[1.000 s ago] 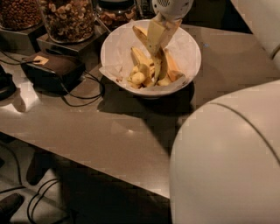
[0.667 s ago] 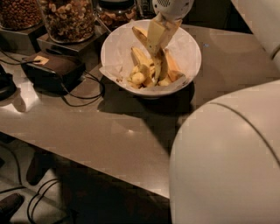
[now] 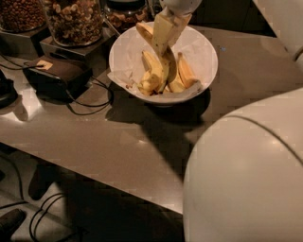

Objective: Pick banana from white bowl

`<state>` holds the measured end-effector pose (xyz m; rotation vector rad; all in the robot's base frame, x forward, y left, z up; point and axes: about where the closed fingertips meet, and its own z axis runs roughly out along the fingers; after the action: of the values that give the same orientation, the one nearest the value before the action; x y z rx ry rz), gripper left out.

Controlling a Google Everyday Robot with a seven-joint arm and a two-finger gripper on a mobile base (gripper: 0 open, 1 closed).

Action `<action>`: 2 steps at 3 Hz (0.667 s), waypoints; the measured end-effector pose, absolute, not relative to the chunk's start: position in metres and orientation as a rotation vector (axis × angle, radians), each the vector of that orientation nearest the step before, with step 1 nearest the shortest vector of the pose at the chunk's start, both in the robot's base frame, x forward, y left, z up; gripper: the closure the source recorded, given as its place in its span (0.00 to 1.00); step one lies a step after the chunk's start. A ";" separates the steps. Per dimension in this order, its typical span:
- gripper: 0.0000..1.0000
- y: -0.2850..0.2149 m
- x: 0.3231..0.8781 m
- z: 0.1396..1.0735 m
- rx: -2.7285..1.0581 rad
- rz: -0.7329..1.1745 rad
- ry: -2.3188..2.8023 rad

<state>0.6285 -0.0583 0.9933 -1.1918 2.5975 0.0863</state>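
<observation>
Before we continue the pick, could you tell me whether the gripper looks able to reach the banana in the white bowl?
Probably yes: the gripper hangs directly over the open white bowl, right at the banana's upper part, with nothing between them.

A large rounded shell point(image 3: 246, 179) is seen filling the lower right of the view. It is coloured white to pale cream, and its smooth, slightly glossy surface is marked by soft highlights. A thin dark seam point(image 3: 265, 126) is traced in a curve across its upper part. A second white arm section point(image 3: 284, 21) is seen at the upper right corner, bounded on its left by a straight slanted edge. The gripper point(image 3: 163, 35) is found at the top middle of the view, left of that section. It is made of pale cream, flat-faced material and is joined to a rounded white wrist housing point(image 3: 182, 4), which is cut off by the top edge.
</observation>
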 end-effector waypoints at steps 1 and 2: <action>1.00 -0.044 0.606 1.012 -1.232 0.123 2.573; 1.00 -0.039 0.613 1.013 -1.221 0.122 2.547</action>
<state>0.6130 -0.0390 1.0128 -1.2210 2.5471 0.1217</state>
